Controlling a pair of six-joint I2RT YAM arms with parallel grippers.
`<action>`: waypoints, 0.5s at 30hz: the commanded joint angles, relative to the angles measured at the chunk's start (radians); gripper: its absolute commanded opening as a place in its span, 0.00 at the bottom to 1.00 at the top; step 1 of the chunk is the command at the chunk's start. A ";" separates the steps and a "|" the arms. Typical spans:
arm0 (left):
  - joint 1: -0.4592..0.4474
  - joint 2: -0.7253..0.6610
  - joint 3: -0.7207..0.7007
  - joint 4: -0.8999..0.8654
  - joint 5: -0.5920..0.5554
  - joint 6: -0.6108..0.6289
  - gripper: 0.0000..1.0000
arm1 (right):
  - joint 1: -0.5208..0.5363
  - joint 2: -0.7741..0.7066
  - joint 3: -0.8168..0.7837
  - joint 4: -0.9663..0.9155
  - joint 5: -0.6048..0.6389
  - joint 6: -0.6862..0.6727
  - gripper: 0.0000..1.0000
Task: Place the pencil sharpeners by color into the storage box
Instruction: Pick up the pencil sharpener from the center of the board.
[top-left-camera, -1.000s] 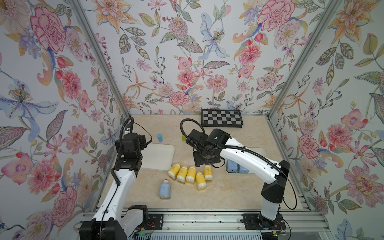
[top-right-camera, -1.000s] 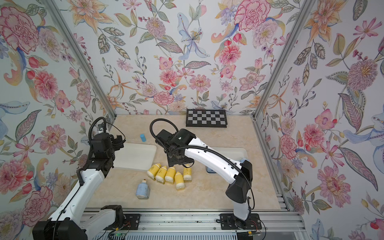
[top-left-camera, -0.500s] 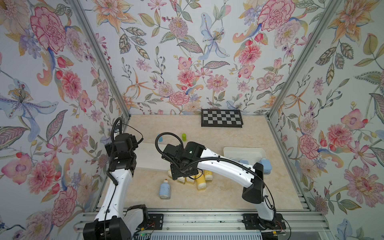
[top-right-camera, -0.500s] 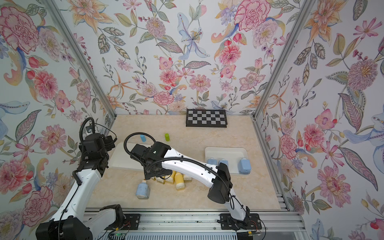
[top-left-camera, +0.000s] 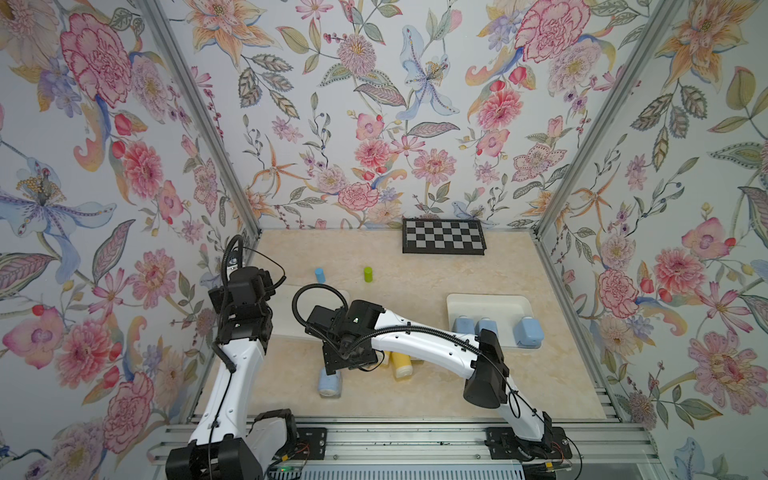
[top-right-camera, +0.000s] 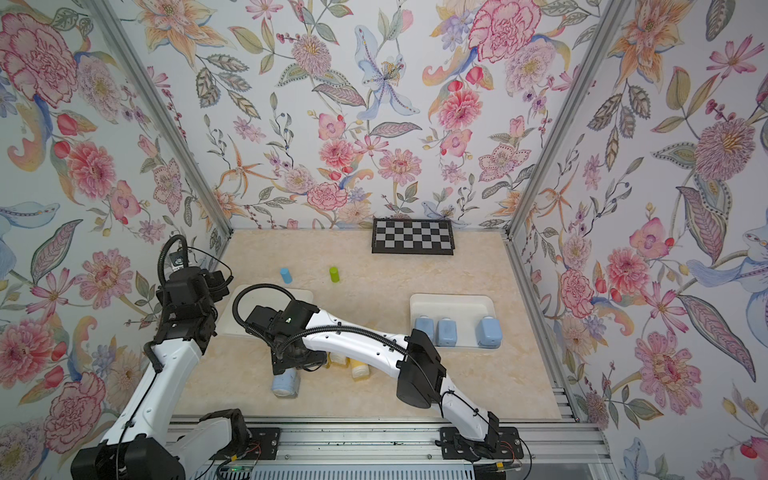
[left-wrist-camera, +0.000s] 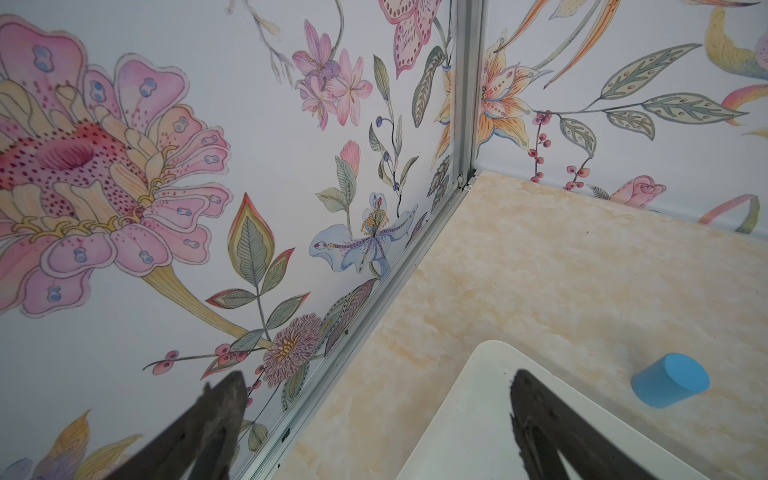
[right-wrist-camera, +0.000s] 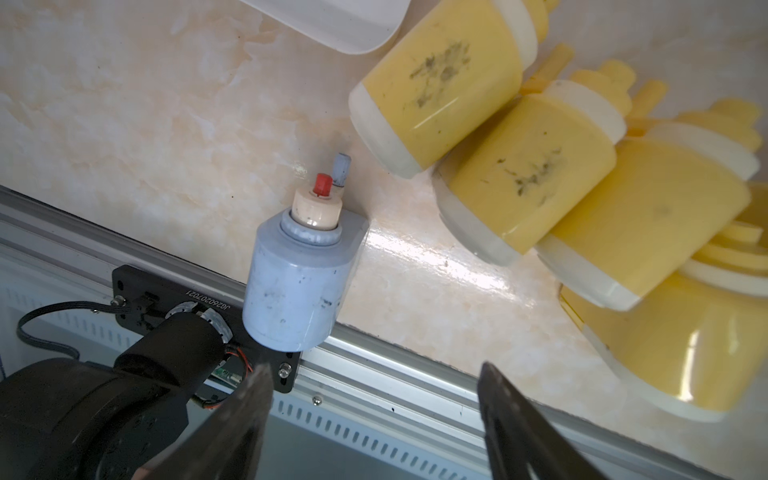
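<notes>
Sharpeners sit in three spots on the beige tabletop (top-left-camera: 457, 395), read here as a dial with its centre in the top views as the hub and the far wall at 12. At 3 o'clock a white tray (top-left-camera: 486, 297) holds three blue sharpeners (top-left-camera: 485, 324) in a row along its near edge. Just toward 6 from the hub, the yellow sharpeners (right-wrist-camera: 528, 174) lie on their sides, packed side by side and touching. The right arm covers most of them in both top views, and the right wrist view shows at least four. At 7 o'clock a lone blue sharpener (top-left-camera: 329, 383) sits apart from them, near the table's front rail. The right gripper (right-wrist-camera: 374, 374) hangs near that piece and the yellow ones, jaws partly spread with nothing between them. At 9 o'clock the left gripper (left-wrist-camera: 376, 380) hovers over a corner of a second white tray (left-wrist-camera: 469, 411), jaws spread wide and empty. A blue cylinder (top-left-camera: 319, 275) and a green cylinder (top-left-camera: 368, 274) stand at 11, and a checkerboard (top-left-camera: 443, 242) lies at 1.
</notes>
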 joint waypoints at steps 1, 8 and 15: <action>0.006 -0.023 -0.002 -0.004 -0.027 -0.021 0.99 | 0.022 0.057 0.046 0.027 -0.041 0.033 0.80; 0.006 -0.036 -0.005 -0.005 -0.035 -0.023 1.00 | 0.038 0.121 0.084 0.038 -0.081 0.042 0.82; 0.005 -0.053 -0.007 -0.007 -0.053 -0.024 0.99 | 0.034 0.170 0.110 0.047 -0.115 0.052 0.82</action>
